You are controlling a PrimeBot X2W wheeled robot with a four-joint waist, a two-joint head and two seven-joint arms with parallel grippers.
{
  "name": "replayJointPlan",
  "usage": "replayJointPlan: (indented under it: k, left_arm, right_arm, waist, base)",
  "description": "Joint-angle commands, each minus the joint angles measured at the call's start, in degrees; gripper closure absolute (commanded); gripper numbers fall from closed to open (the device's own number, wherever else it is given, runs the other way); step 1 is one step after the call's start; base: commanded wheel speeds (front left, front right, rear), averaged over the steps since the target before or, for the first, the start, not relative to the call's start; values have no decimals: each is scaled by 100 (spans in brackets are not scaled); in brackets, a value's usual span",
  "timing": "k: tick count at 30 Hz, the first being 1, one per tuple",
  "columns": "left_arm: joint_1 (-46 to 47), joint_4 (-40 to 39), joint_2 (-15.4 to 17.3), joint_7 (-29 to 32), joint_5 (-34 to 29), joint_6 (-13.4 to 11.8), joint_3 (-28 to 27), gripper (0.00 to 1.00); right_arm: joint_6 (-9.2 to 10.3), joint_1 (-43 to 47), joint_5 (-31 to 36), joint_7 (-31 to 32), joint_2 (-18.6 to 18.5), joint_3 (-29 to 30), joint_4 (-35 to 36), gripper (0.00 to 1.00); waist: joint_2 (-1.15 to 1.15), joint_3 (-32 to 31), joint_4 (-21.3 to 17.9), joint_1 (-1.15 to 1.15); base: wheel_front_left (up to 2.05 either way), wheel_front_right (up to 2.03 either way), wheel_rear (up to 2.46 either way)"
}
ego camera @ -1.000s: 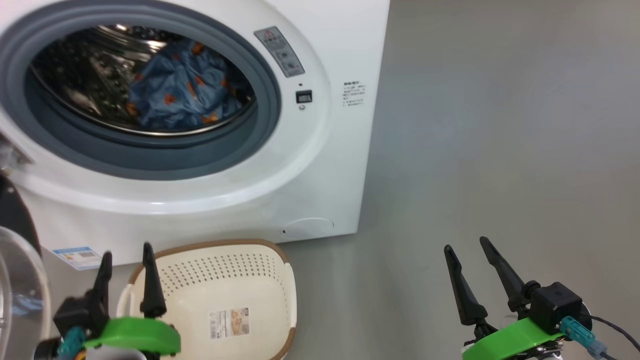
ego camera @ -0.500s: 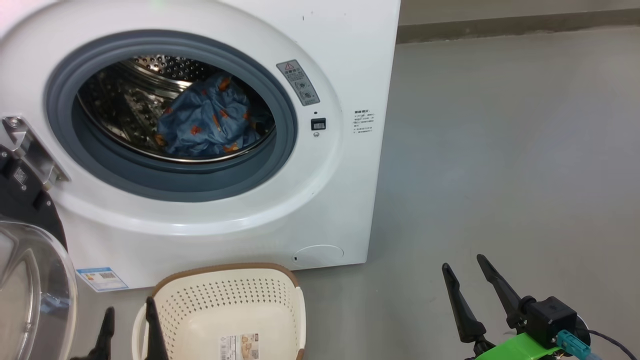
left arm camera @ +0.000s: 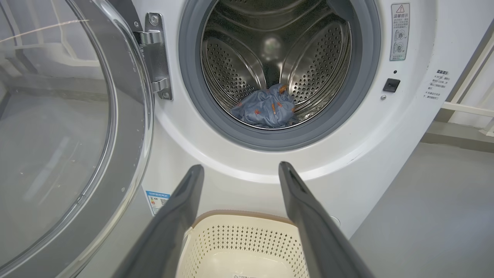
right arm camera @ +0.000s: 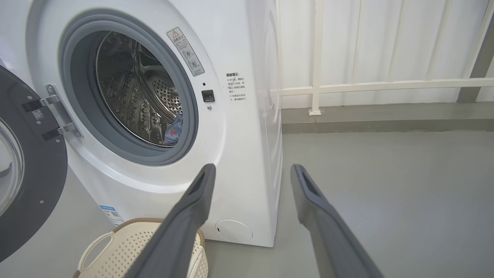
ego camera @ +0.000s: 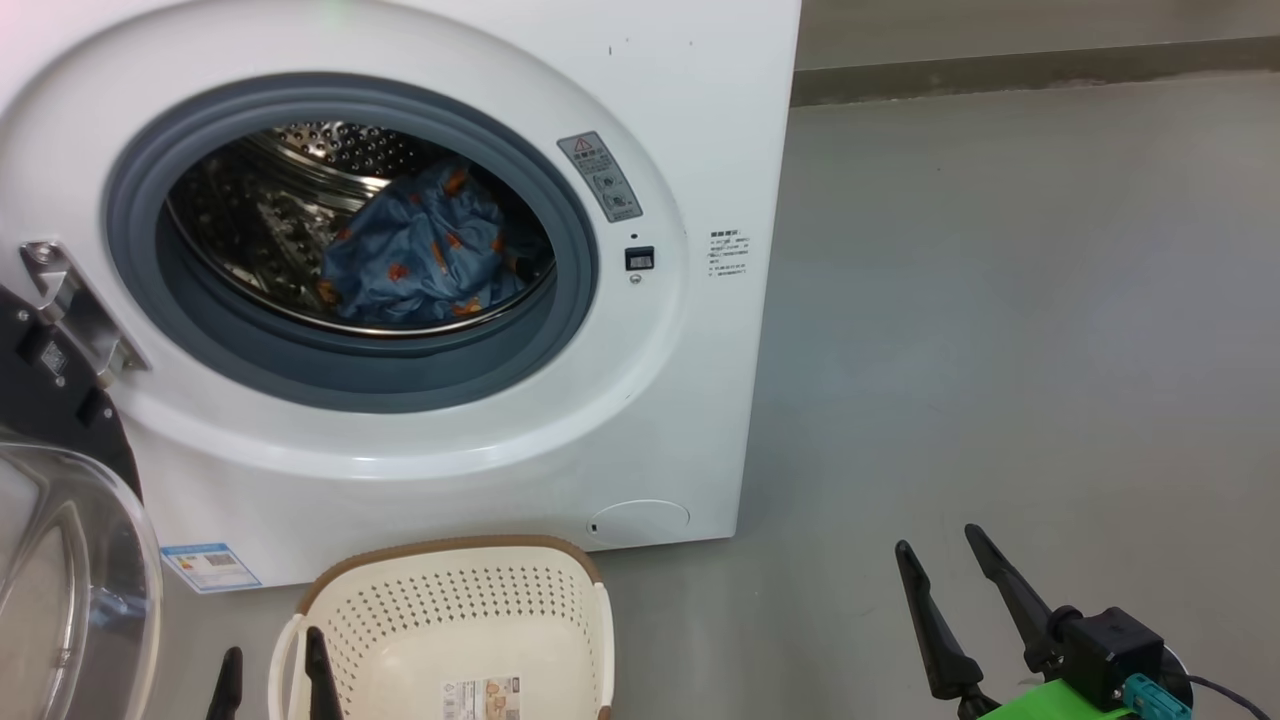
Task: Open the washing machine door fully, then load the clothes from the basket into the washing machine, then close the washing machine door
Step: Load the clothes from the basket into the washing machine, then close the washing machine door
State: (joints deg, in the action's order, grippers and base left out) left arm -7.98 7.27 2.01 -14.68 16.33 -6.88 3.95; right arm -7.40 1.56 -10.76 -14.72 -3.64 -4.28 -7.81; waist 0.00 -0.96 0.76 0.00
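Observation:
The white washing machine point(ego camera: 690, 130) stands with its door point(ego camera: 60, 560) swung open at the left, glass bowl window point(left arm camera: 50, 127) facing out. The blue bear-print clothes point(ego camera: 420, 260) lie inside the steel drum point(left arm camera: 231, 58). On the floor before the machine sits the cream basket point(ego camera: 450, 620), nothing in it but its label. My left gripper point(ego camera: 272, 657) hangs open at the basket's left handle, holding nothing. My right gripper point(ego camera: 938, 548) hangs open over bare floor, to the right of the machine.
Grey floor point(ego camera: 1000, 320) stretches to the right of the machine. A white railing point(right arm camera: 366, 85) and a low kerb point(right arm camera: 386, 123) run behind it. The open door's hinge point(ego camera: 70, 310) juts out at the machine's left.
The head camera has tilted up, so machine and basket sit lower in the picture. Both grippers now appear nearer the bottom edge, the left one nearly out of view. Clothes stay in the drum.

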Motion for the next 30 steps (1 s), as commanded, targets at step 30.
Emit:
replayJointPlan:
  k: [30]
  left_arm:
    - [96, -201, 87, -32, -79, -35, -132, 0]
  right_arm:
    - [-9, -78, -25, -28, 14, -105, 147, 0]
  waist:
    - [0, 39, 5, 0]
  base:
    - [0, 0, 0]
